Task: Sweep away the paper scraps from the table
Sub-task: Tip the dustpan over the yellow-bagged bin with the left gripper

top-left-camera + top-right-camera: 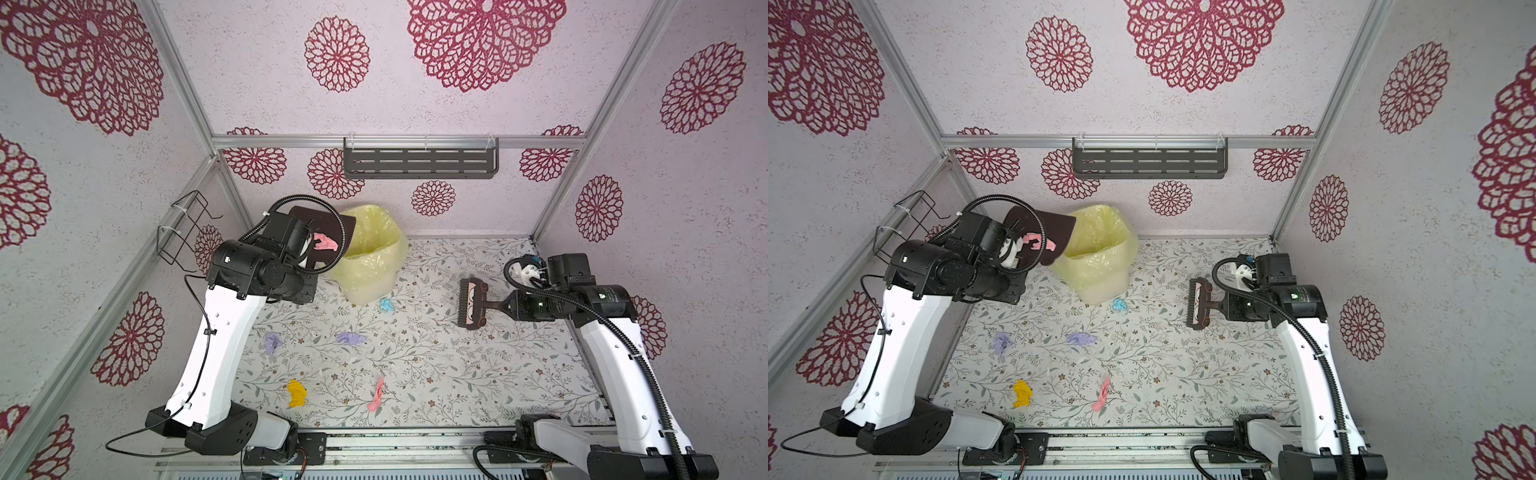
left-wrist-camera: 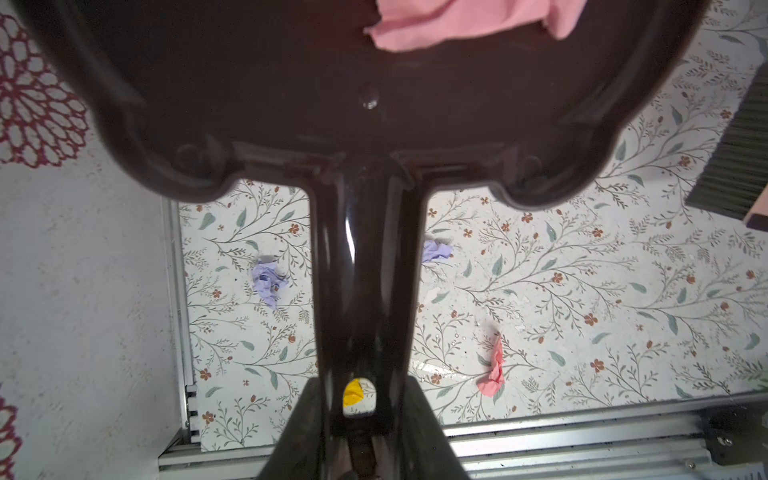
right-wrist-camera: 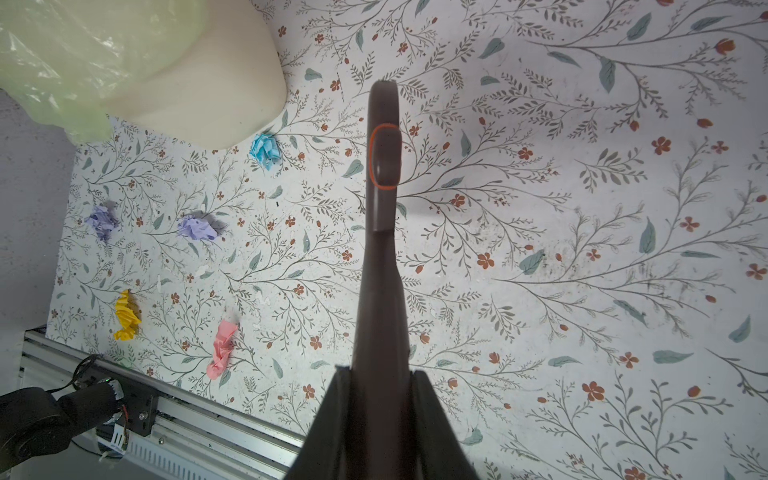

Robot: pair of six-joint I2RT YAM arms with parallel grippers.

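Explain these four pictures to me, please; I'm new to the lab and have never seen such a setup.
Two robot arms stand at a table. Two pictures look down on the whole scene; the other two come from cameras on the arms' wrists. The left gripper is shut on a dark dustpan, held up at a bagged bin, with a pink scrap in it. The right gripper is shut on a brush. Five more scraps lie on the table: light blue, two lilac, yellow, pink.

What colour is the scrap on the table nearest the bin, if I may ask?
Light blue; the scrap shows best in the right wrist view.
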